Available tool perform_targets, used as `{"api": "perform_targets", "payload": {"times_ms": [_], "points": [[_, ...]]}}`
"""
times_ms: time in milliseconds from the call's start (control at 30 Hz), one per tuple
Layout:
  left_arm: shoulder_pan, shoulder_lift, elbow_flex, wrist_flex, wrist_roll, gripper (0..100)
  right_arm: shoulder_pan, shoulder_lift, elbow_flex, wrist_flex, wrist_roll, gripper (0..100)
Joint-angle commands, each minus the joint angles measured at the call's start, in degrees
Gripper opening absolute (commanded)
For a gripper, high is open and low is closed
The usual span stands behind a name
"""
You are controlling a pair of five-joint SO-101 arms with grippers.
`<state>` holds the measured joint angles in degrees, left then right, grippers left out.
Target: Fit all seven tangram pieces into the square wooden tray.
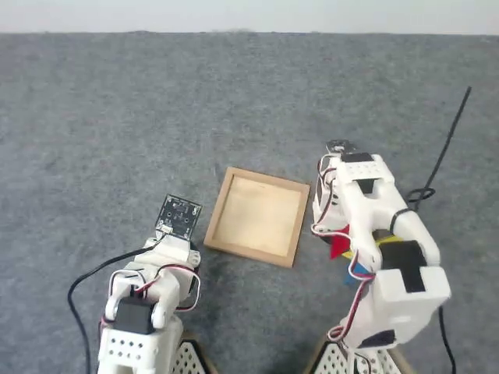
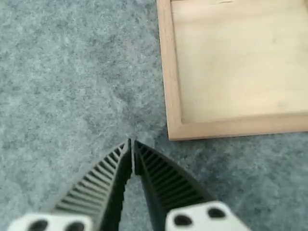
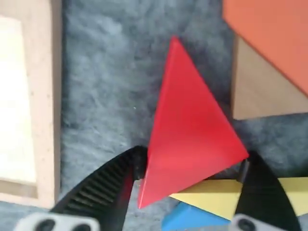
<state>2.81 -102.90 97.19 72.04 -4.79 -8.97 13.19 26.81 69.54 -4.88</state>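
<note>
The square wooden tray [image 1: 257, 216] lies empty at the table's middle. My right arm [image 1: 373, 204] hangs over a cluster of pieces just right of the tray. In the right wrist view my right gripper [image 3: 190, 161] is shut on a red triangle [image 3: 190, 130], one finger on each side edge. The triangle overlaps a yellow piece [image 3: 216, 197] but not the blue piece [image 3: 187, 219] nearby. An orange piece [image 3: 269, 38] and a plain wood piece [image 3: 260, 91] lie beyond it. My left gripper [image 2: 131, 143] is shut and empty, just off the tray's near left corner [image 2: 169, 134].
Grey carpet covers the whole table. The tray's wall [image 3: 43, 96] runs close beside the red triangle. Red [image 1: 337, 248], yellow [image 1: 347, 255] and blue [image 1: 359, 273] bits peek out from under the right arm. A black cable [image 1: 448, 144] trails at the right.
</note>
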Motion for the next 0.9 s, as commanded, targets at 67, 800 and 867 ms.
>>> {"api": "perform_targets", "payload": {"times_ms": [67,800,867], "points": [[-0.3,-1.2,-0.7,0.3,0.3,1,0.7,2.9,-0.9,0.5,-1.0,31.4],[-0.3,-1.2,-0.7,0.3,0.3,1,1.7,-1.3,1.1,-5.4,-3.2,26.9],[-0.3,-1.2,-0.7,0.3,0.3,1,1.5,-3.2,2.7,-6.6,-3.2,26.7]]}}
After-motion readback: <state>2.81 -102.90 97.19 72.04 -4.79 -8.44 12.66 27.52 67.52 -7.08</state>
